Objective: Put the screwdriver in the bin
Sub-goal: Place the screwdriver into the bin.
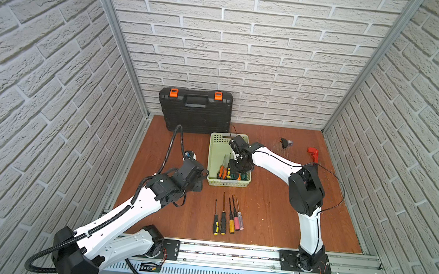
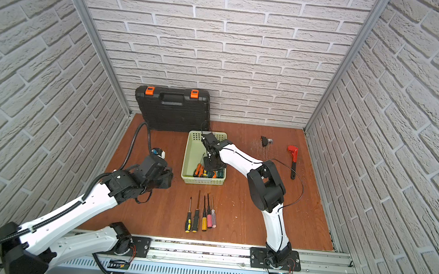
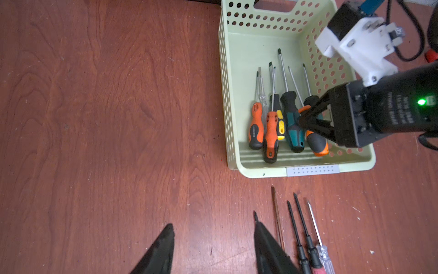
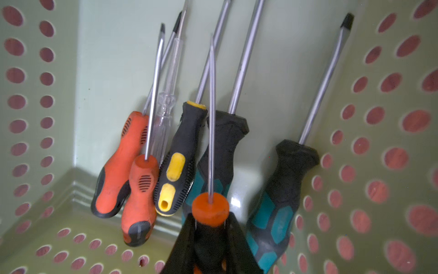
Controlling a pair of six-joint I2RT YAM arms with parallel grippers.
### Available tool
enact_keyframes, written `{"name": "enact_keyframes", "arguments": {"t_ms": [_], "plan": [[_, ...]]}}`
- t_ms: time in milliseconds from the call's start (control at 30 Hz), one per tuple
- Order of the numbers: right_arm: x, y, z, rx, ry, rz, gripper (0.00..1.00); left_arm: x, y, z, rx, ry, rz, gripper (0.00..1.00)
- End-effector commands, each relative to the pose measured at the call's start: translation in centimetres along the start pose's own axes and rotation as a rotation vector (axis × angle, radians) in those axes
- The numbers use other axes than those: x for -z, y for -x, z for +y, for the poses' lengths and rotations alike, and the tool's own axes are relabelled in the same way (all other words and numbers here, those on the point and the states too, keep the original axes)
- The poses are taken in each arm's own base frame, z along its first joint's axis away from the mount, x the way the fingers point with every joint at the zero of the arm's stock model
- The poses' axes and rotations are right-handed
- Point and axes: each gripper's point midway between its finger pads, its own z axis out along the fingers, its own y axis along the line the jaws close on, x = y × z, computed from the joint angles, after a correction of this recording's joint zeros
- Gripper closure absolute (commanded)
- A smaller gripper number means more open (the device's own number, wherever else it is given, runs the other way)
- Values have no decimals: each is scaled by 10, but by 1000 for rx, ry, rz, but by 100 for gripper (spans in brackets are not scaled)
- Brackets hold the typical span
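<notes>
Twofold: clenches orange-capped, steel-shafted screwdriver (image 4: 210, 210) in right gripper (image 3: 303, 121) at five o'clock in perforated plastic bin (image 3: 258, 172); splays left gripper (image 3: 213, 224), empty.

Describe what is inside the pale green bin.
Loose screwdrivers lie in the bin; the right end effector grips an orange-handled screwdriver there. It covers the bin floor beneath it.

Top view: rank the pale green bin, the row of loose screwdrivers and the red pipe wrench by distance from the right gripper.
1. Pale green bin: the right gripper is down inside it.
2. Row of loose screwdrivers: on the table in front of the bin.
3. Red pipe wrench: far right, near the side wall.
</notes>
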Motion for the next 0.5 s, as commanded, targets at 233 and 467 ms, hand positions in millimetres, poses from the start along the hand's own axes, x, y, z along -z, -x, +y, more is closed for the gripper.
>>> {"name": "enact_keyframes", "arguments": {"t_ms": [233,467], "plan": [[12,14,4,-9,21,-60,72,-1,7,-1,6,-3,-17,45],[30,20,5,-8,32,-106,68,-5,3,-5,3,-3,24,45]]}}
